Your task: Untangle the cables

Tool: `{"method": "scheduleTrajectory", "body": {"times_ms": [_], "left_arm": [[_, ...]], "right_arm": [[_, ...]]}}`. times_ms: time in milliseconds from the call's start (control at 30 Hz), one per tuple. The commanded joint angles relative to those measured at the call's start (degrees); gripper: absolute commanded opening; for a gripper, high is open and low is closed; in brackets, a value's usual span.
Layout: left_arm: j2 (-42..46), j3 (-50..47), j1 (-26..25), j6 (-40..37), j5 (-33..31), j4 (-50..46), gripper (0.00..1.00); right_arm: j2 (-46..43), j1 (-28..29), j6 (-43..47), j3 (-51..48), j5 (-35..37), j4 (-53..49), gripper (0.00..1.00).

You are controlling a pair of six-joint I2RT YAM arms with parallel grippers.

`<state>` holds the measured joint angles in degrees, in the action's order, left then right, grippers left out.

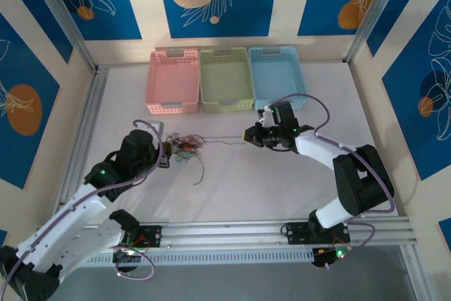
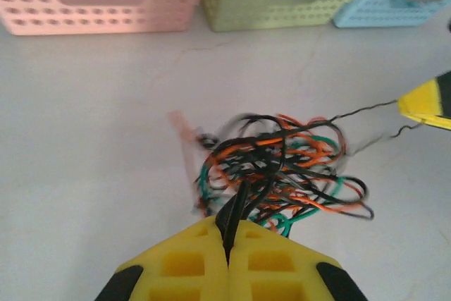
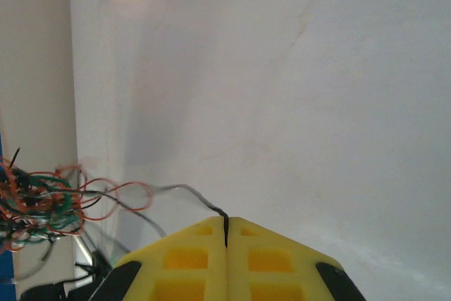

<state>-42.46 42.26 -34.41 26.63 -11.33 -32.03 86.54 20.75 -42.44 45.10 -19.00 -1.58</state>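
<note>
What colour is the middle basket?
Light green; the middle basket shows best from the top camera.

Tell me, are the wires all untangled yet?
Not yet. Done so far: one thin black wire is stretched out sideways from the bunch. In hand: the left gripper pinches the tangle, and the right gripper pinches that black wire's end. Left to do: the black, green and orange wires are one knotted clump.

Overhead rear view, two close wrist views (cables [image 2: 282,167] in common)
</note>
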Motion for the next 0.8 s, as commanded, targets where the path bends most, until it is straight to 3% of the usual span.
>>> {"method": "scheduleTrajectory", "body": {"times_ms": [0, 300, 500, 600, 767], "left_arm": [[3.05, 2.48, 1.10, 0.53, -9.18, -5.32, 0.00], [0.39, 0.07, 1.19, 0.51, -2.04, -0.16, 0.03], [-3.69, -0.14, 1.32, 0.00, -1.08, 0.97, 0.02], [-3.89, 0.25, 1.32, 0.60, -4.95, -0.79, 0.01], [-1.23, 3.90, 1.97, 1.05, -13.21, -7.04, 0.00]], "right_arm": [[-1.95, -2.81, -4.17, -2.64, 0.77, 1.79, 0.00], [-2.37, -4.29, -5.62, -4.10, -0.59, 3.84, 0.00], [-4.31, -5.81, -6.89, -6.23, -0.25, 5.41, 0.00], [-7.24, -7.52, -7.45, -8.11, 1.23, 5.56, 0.00], [-18.32, -10.31, -3.65, -10.07, 12.86, -3.22, 0.00]]}}
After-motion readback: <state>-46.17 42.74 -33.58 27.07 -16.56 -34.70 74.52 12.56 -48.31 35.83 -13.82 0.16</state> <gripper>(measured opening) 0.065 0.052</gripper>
